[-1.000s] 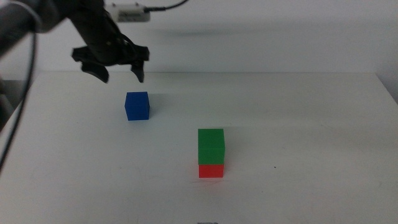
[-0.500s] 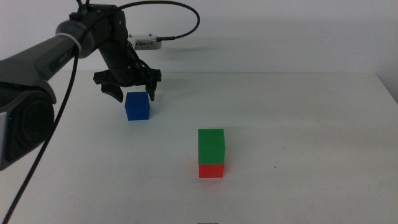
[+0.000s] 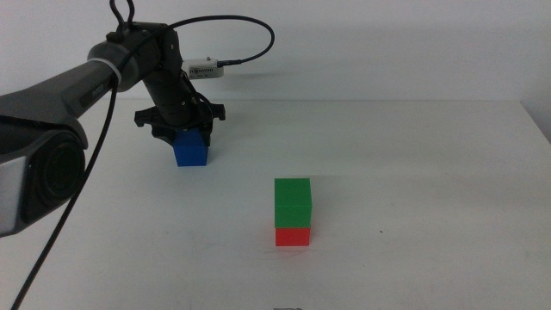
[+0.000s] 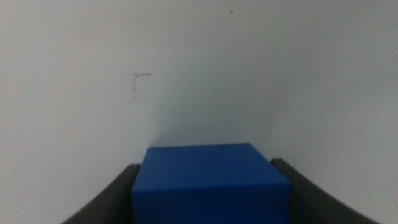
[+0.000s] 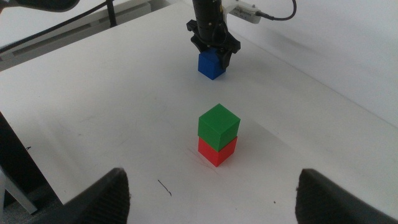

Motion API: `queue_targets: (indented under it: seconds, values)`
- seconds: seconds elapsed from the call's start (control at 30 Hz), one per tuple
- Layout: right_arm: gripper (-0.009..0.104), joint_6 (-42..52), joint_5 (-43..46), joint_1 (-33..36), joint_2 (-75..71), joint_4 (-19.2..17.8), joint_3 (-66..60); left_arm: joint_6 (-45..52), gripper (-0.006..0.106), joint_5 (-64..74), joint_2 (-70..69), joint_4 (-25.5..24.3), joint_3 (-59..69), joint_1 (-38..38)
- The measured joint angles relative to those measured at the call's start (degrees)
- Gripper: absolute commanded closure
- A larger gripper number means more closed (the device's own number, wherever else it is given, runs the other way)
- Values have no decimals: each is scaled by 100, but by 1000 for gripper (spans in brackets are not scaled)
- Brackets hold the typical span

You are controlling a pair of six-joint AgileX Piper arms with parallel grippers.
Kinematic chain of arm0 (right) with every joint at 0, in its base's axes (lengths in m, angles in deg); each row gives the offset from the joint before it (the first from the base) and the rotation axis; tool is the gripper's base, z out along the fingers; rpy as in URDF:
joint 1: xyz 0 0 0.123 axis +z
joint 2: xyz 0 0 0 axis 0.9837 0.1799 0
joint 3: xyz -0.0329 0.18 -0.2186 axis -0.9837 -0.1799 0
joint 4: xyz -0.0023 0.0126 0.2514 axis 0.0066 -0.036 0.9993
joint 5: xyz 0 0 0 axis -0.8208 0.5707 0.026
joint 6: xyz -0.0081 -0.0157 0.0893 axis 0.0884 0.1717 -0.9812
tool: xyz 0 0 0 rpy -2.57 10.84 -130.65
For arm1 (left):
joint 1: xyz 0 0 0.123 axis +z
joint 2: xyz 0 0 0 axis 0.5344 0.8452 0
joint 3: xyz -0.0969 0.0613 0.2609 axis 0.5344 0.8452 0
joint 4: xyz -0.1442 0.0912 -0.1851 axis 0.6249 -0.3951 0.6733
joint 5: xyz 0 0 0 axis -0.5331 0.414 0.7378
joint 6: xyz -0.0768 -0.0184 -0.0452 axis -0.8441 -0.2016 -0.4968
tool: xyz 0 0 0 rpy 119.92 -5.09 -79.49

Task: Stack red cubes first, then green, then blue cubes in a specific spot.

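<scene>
Left gripper had come down over the last second: from hovering above and behind the blue cube to sitting right on it, jaws straddling the cube on either side. In the left wrist view the blue cube filled the space between the two dark jaws, which stood close along its side faces. I couldn't tell whether they were actually pressing yet, so I called it open around the cube, not gripping. The cube hadn't shifted; it sat flat on the white table, well apart from the stack, on the far left of it.

Stack status: green cube sat squarely on the red cube, edges roughly flush, so I judged two of three layers done. Blue was the only one left, and this descent looked like the pick for it.

Left arm pose: reached in across the table, wrist pitched steeply down, jaws pointing at the tabletop, cable looping behind it.

Right gripper waited on the near side of the stack, held high, jaws wide apart and holding nothing.
</scene>
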State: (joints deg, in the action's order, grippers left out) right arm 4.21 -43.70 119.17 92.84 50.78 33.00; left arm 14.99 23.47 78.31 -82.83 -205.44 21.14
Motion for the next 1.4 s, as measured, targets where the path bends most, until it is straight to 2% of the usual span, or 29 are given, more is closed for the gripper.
queue_targets:
  seconds: [0.13,0.27,0.37,0.57,0.77,1.1,1.4]
  values:
    - [14,0,0,0,0,0,0,10,89,68,-53,0,0,0]
    - [14,0,0,0,0,0,0,185,102,386,-350,5,0,0]
    - [14,0,0,0,0,0,0,58,102,762,-768,-70,42,-13]
    - [14,0,0,0,0,0,0,-426,102,852,-2153,-583,884,-408]
    - [14,0,0,0,0,0,0,-1669,102,980,-3276,-699,1678,-1256]
    - [14,0,0,0,0,0,0,-3109,102,989,-3023,-1102,1727,-2772]
    - [14,0,0,0,0,0,0,-4052,102,964,-2762,-1731,1729,-3449]
